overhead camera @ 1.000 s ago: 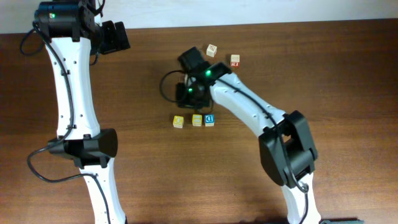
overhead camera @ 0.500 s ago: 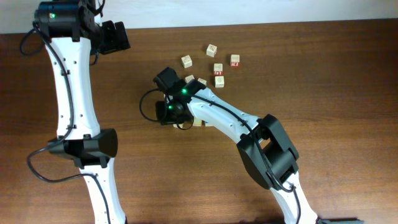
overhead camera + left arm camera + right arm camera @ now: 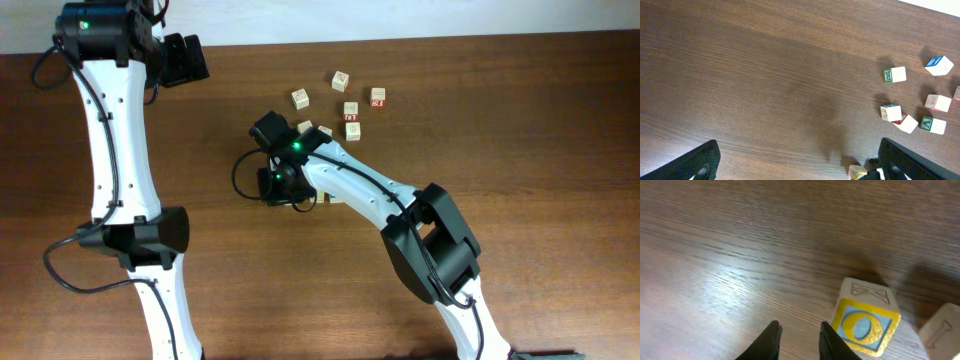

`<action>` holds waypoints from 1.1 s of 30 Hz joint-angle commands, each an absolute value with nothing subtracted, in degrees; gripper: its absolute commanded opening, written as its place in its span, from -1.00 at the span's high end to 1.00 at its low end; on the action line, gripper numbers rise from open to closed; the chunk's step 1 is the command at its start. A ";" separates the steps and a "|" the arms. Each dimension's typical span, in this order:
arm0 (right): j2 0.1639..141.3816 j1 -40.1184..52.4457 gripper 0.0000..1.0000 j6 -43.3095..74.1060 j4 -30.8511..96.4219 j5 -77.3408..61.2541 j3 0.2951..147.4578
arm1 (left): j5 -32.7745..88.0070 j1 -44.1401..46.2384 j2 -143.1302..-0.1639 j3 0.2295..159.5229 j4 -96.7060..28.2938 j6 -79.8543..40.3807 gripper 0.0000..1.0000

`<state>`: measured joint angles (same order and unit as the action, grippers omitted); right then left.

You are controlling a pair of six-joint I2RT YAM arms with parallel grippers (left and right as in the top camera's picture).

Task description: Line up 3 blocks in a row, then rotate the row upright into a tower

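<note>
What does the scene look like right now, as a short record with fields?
left gripper: wide open, empty, above bare table
right gripper: jaws narrowly apart, nothing between them, low beside yellow O block
yellow O block: resting on table, contact with finger unclear
loose cubes: scattered beyond the right gripper

The right arm (image 3: 380, 195) reaches from the lower right across the table (image 3: 520, 120) to its middle, and the right gripper (image 3: 274, 186) points down at the wood. Just behind it lie several pale cubes (image 3: 341, 80) in a loose cluster, some with red marks. The left arm (image 3: 115, 130) runs along the left side, with the left gripper (image 3: 186, 60) at the far edge, well apart from the cubes.
</note>
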<state>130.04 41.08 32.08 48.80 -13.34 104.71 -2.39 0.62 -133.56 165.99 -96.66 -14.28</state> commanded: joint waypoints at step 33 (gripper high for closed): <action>130.78 39.35 0.46 26.85 47.11 -8.56 105.30 | -2.39 0.73 -131.76 166.91 -96.71 -13.39 -0.98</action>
